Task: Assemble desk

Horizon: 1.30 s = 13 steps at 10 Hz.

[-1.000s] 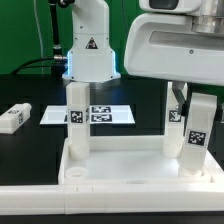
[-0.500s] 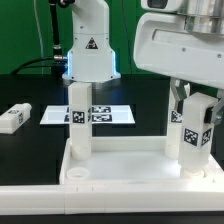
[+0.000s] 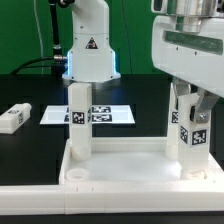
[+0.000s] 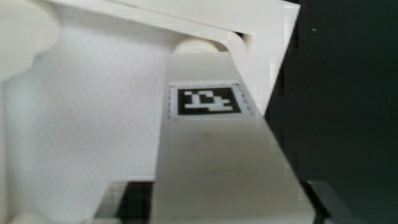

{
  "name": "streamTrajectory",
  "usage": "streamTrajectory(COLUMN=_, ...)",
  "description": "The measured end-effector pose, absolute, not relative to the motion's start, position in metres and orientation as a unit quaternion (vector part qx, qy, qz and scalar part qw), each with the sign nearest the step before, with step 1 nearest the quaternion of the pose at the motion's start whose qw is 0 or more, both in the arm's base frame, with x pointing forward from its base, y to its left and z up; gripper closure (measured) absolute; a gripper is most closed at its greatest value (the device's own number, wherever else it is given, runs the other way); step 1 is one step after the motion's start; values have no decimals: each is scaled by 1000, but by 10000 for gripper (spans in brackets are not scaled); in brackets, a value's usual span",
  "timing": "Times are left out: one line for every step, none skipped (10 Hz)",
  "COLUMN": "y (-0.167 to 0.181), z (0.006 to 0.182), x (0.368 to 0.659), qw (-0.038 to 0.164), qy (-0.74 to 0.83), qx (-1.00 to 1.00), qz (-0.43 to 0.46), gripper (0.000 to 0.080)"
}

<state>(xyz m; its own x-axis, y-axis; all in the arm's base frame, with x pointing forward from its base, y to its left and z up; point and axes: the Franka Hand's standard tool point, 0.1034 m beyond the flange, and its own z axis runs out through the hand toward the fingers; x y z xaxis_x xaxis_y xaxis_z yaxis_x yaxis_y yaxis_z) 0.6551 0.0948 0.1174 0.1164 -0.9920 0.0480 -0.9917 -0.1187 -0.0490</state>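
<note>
Grips an upright leg [image 3: 190, 140] near its upper end with the gripper [image 3: 191, 108], jaws drawn in to the leg's width, a dark pad flat against each flank in the wrist view. Plants that leg's foot at the corner of the desk top [image 3: 120, 152] on the exterior view's right. Lies rim-up, that desk top, on the black table [image 3: 150, 112] along the front of the scene, with a second leg [image 3: 78, 125] standing in the corner at the exterior view's left. Leaves a loose leg [image 3: 12, 118] on its side, well apart at the far left, and the marker board [image 3: 125, 115] behind the three uprights.

Cannot tell whether the held foot sits fully home, since the rim hides the joint. Risks most here, by my reading:
- Jamming or cross-threading, from any lean while pressing or turning.
- Dragging or spinning the light desk top, from twisting with nothing seen pinning it down.
- Toppling the leg, from letting go before the joint bites.
- Slipping along the smooth plastic, from too light a squeeze.
</note>
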Motion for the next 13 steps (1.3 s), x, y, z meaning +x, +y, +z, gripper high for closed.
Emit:
streamTrajectory(y=98, z=115, x=652, qw=2, qy=701, qx=-712, qz=-33, gripper=508)
streamTrajectory(y=105, z=113, x=651, qw=3, qy=734, qx=-679, qz=-33, gripper=508)
streamTrajectory(y=108, z=113, x=651, qw=4, qy=750, qx=-660, qz=-33, gripper=508)
streamTrajectory(y=108, z=113, x=651, qw=4, qy=752, qx=-658, qz=-33, gripper=508)
streamTrajectory(y=108, z=113, x=651, qw=4, qy=748, qx=-663, qz=-33, gripper=508)
streamTrajectory(y=108, z=113, x=651, qw=1, qy=718, qx=-695, qz=-33, gripper=382)
streamTrajectory(y=107, z=115, x=651, qw=-8, qy=665, qx=-746, qz=-32, gripper=246)
streamTrajectory(y=109, z=113, x=649, qw=-20, qy=613, qx=-789, qz=-35, gripper=180)
streamTrajectory(y=113, z=109, x=647, qw=-24, qy=575, qx=-817, qz=-38, gripper=180)
streamTrajectory(y=114, z=108, x=646, qw=-24, qy=556, qx=-830, qz=-39, gripper=156)
streamTrajectory(y=112, z=108, x=647, qw=-25, qy=535, qx=-844, qz=-39, gripper=151)
streamTrajectory(y=112, z=108, x=647, qw=-27, qy=506, qx=-861, qz=-38, gripper=151)
streamTrajectory(y=112, z=108, x=647, qw=-27, qy=487, qx=-872, qz=-37, gripper=150)
